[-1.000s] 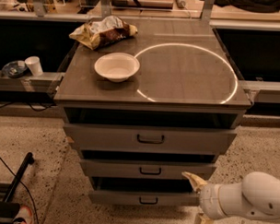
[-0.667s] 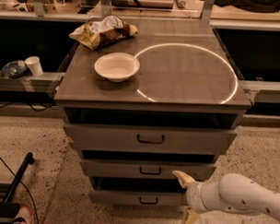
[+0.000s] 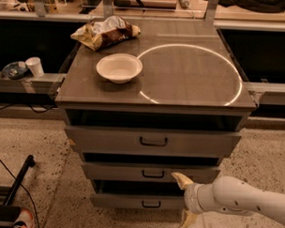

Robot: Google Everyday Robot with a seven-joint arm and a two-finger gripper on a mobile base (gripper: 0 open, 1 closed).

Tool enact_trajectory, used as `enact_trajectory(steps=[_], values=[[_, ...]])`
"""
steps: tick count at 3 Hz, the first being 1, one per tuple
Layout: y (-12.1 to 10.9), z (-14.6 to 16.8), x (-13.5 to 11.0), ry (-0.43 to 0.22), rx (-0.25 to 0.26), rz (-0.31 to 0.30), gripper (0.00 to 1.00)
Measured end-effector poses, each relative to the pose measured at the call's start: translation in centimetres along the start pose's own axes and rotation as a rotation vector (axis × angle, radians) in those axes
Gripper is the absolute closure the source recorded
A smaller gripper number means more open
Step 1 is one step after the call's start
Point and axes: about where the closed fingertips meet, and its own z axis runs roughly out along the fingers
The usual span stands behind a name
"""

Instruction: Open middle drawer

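The middle drawer (image 3: 117, 172) is a low grey front with a small black pull handle (image 3: 153, 174) at its centre. It sits between the taller top drawer (image 3: 108, 140) and the lowest drawer (image 3: 120, 201). All three stand slightly staggered forward from the cabinet. My gripper (image 3: 177, 200) comes in from the lower right on a white arm. It is open, one yellowish fingertip (image 3: 179, 178) level with the middle drawer's front, right of its handle, the other down by the lowest drawer. It holds nothing.
On the cabinet top (image 3: 190, 84) are a white bowl (image 3: 119, 67), a crumpled chip bag (image 3: 106, 33) and a bright ring of light. A white cup (image 3: 35, 66) stands on a ledge at left. A black pole (image 3: 18, 179) leans over the speckled floor at lower left.
My arm and gripper have moved left, from the right of the cabinet to in front of the middle and lowest drawers. The drawers have not moved.
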Motion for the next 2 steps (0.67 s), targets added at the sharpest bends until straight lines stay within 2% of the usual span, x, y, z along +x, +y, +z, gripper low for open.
enact_trajectory(steps=[1, 2], values=[[-1.3, 0.1, 0.1, 0.003, -0.003, -0.022, 0.00], [-3.9, -0.3, 1.4, 0.021, 0.011, -0.020, 0.00]])
